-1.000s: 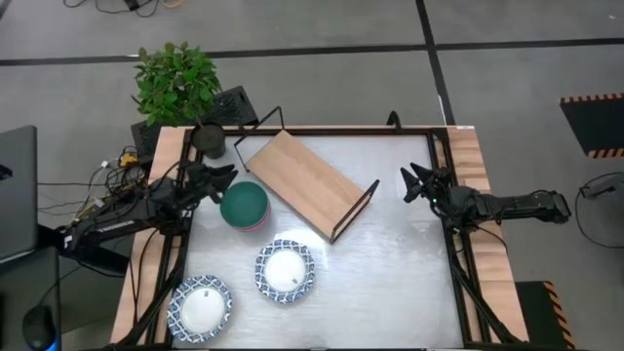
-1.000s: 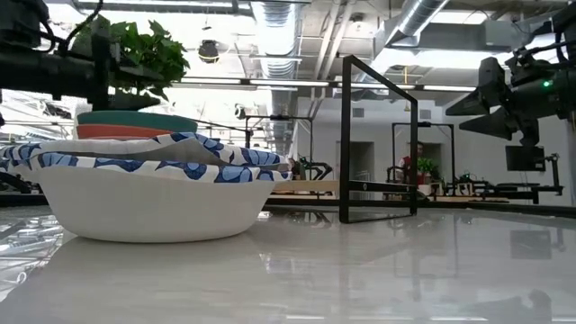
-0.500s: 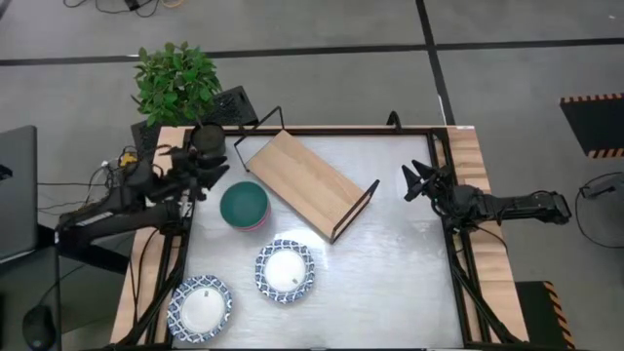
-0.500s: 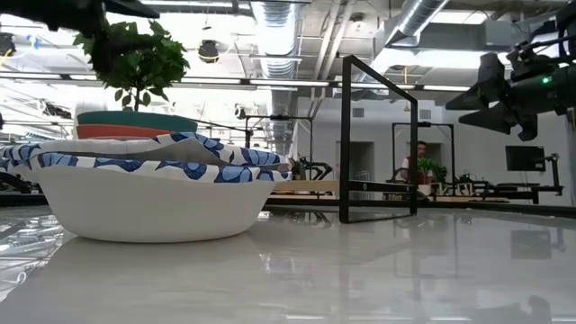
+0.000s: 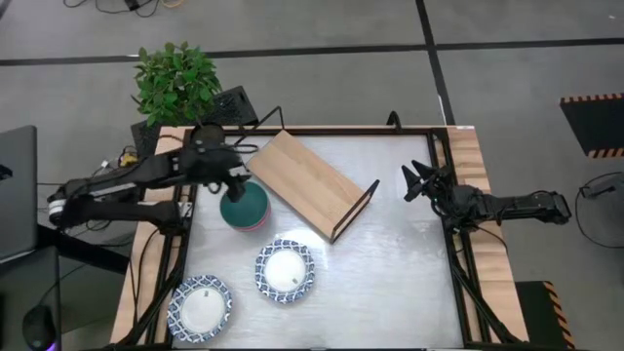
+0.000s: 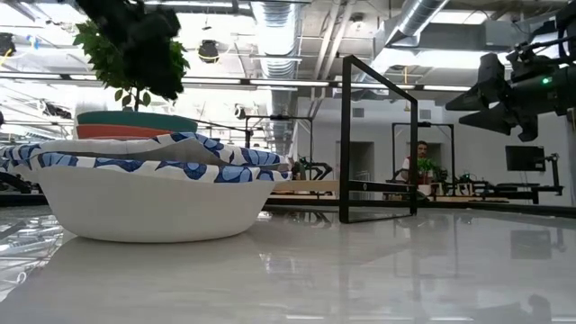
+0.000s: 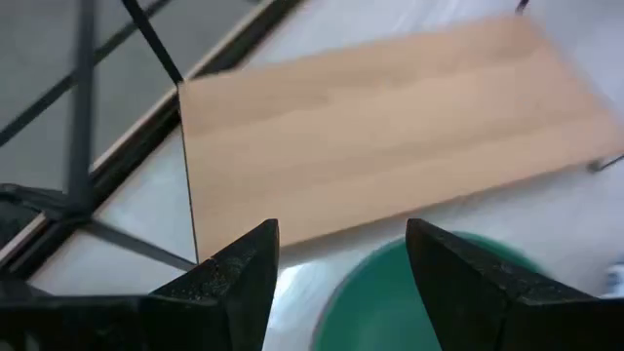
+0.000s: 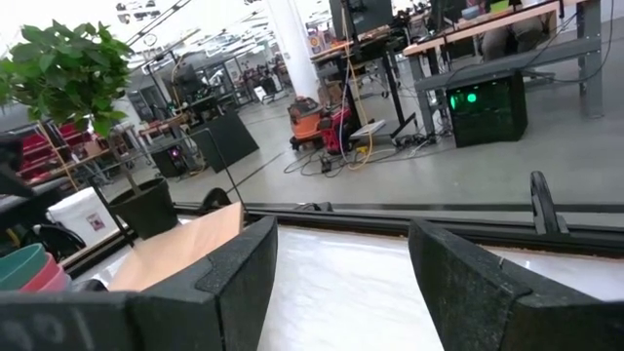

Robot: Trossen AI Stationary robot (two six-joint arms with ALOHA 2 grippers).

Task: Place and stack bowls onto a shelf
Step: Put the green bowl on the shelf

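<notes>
My left gripper (image 5: pixel 237 176) hovers with its fingers (image 7: pixel 229 278) spread and empty; the teal bowl (image 5: pixel 244 204), nested on a red bowl (image 6: pixel 126 132), lies just below and ahead of the tips, and the shelf (image 5: pixel 306 182) lies just beyond them. I judge these bowls rigid, light, smooth and breakable, so the thin rim is the hold: one finger inside, one outside. My right gripper (image 5: pixel 417 182) waits open at the tabletop (image 5: pixel 409 283) edge.
</notes>
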